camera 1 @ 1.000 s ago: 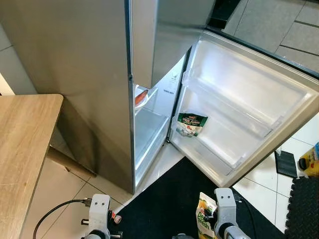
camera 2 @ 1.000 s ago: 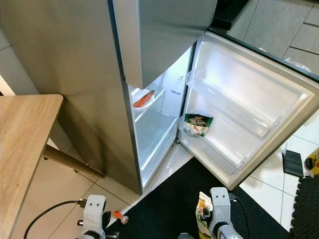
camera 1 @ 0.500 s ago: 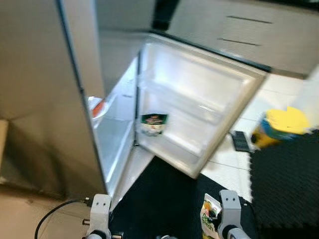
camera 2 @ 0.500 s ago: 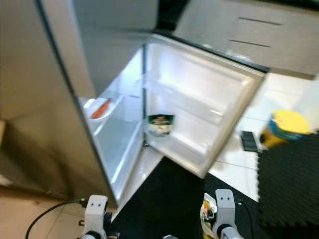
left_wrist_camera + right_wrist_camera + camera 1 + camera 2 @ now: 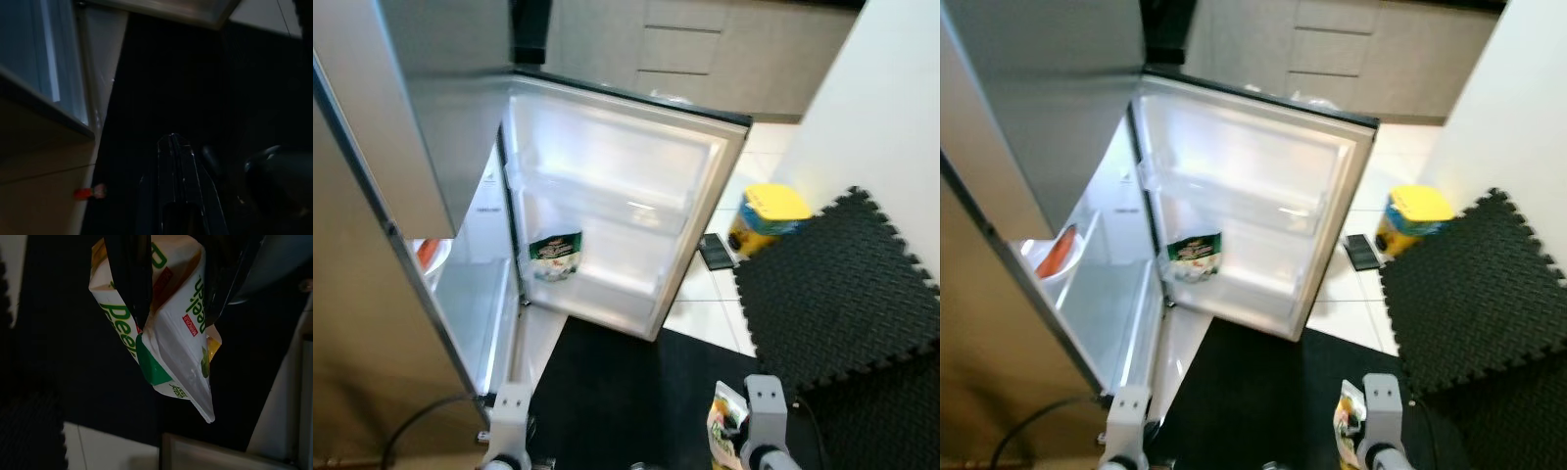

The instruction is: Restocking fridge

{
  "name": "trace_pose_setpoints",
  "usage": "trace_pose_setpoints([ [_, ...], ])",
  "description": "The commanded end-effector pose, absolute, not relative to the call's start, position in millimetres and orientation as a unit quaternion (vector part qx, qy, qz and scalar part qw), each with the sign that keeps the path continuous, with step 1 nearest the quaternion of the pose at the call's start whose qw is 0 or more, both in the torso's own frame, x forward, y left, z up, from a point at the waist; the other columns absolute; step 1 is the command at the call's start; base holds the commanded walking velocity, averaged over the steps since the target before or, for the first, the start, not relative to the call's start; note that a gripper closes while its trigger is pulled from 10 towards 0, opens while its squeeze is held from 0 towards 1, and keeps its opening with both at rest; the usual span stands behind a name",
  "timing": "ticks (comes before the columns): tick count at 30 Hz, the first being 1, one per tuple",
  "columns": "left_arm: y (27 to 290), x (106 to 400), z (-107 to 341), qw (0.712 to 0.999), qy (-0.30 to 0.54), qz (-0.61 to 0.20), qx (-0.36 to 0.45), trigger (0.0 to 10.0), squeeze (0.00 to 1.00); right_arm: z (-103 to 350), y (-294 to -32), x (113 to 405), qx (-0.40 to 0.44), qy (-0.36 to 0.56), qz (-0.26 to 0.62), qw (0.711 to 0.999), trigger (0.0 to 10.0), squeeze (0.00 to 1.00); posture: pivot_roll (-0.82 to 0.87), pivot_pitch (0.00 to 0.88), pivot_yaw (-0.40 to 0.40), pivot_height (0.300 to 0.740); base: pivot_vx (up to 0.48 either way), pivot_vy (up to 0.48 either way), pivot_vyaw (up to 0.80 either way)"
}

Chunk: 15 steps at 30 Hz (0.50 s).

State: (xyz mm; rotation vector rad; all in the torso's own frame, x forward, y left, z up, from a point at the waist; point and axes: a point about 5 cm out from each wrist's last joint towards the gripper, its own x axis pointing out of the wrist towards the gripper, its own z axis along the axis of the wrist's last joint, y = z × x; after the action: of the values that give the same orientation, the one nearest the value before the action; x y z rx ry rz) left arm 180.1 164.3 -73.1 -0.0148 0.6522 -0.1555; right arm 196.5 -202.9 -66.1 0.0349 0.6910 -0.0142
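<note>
Right pincer (image 5: 171,279) (clamped) on juice carton (image 5: 166,333)

The white inner side of the open fridge door (image 5: 636,186) faces near, its lower shelf bare right of a green-and-white pouch (image 5: 554,258). Left, the lit fridge interior (image 5: 1111,304) stands open below a white bowl (image 5: 1056,262). A yellow-lidded tub (image 5: 766,217) stands far right.

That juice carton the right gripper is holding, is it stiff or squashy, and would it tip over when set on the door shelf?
The juice carton looks dented where the right gripper pinches it, so probably thin card that gives under pressure. Its folded top and flat sides suggest it won't roll. Standing tall and narrow on the door shelf, it might tip if released tilted.
</note>
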Motion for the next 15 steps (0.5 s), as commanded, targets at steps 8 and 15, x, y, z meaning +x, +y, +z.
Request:
trace_pose_setpoints([
  [8, 159.0, 181.0, -72.9, 0.944, 0.318, -0.092, -0.005, 10.0, 0.0, -66.2, -210.1, 192.2, 0.018, 0.334, -0.021, 0.942, 10.0, 0.0, -0.12, 0.075, -0.024, 0.74, 0.0, 0.0, -0.8],
  [15, 158.5, 180.8, -71.8, 0.946, 0.31, -0.096, -0.004, 10.0, 0.0, -64.8, -207.5, 194.2, 0.021, 0.326, -0.008, 0.945, 10.0, 0.0, -0.12, 0.08, -0.027, 0.74, 0.0, 0.0, 0.0],
])
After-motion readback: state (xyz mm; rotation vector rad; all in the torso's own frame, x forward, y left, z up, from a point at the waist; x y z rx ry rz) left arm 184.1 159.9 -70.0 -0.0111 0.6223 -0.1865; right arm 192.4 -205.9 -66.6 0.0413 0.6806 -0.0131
